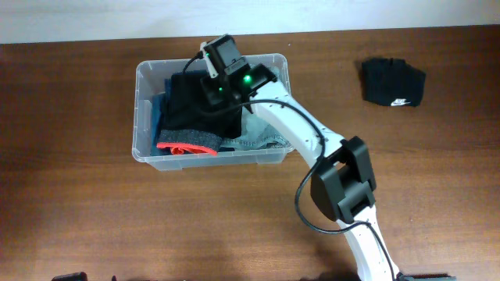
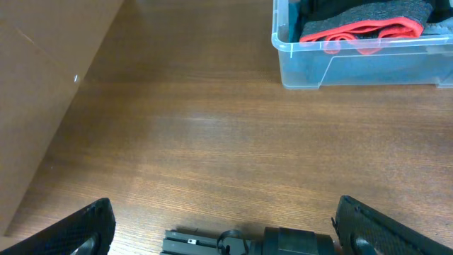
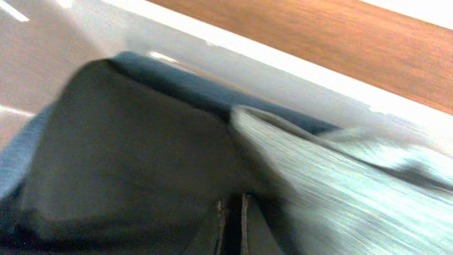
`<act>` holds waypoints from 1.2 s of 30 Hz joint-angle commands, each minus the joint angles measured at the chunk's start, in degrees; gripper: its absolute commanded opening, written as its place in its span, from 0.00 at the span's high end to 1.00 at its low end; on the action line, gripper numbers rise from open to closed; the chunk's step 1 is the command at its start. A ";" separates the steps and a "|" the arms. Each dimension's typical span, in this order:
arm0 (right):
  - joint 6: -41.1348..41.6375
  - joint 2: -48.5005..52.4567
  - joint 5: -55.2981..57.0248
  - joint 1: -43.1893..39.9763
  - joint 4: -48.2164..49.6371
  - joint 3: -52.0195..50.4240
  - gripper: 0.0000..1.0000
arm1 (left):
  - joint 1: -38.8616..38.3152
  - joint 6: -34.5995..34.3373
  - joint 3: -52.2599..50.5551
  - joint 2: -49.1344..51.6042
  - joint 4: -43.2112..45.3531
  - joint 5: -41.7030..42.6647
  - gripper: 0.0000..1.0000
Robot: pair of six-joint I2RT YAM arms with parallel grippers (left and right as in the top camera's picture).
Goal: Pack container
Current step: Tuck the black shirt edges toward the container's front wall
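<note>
Container [image 1: 145,125]: clear bin on surface [image 1: 94,218]. Right pincer [image 3: 231,225], pressed together, bears on black garment [image 1: 187,105] inside it, likely tamping it flat. Left pincer [image 2: 226,223], spread, waits outside it.

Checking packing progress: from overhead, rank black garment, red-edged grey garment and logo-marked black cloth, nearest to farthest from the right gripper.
1. Black garment: in the container, under the right gripper.
2. Red-edged grey garment: container's near-left corner.
3. Logo-marked black cloth: on the table, far right.
</note>
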 commanded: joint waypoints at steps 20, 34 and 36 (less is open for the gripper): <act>3.26 -2.86 -2.71 1.81 -8.76 -7.69 0.96 | -0.28 0.04 -0.11 -0.11 0.00 -0.96 0.01; -0.90 -14.56 1.25 1.62 -28.33 15.69 0.91 | -0.28 0.04 -0.11 -0.11 0.00 -0.96 0.01; -0.90 -15.41 -4.39 1.64 -32.33 15.82 0.91 | -0.28 0.04 -0.11 -0.11 0.00 -0.96 0.01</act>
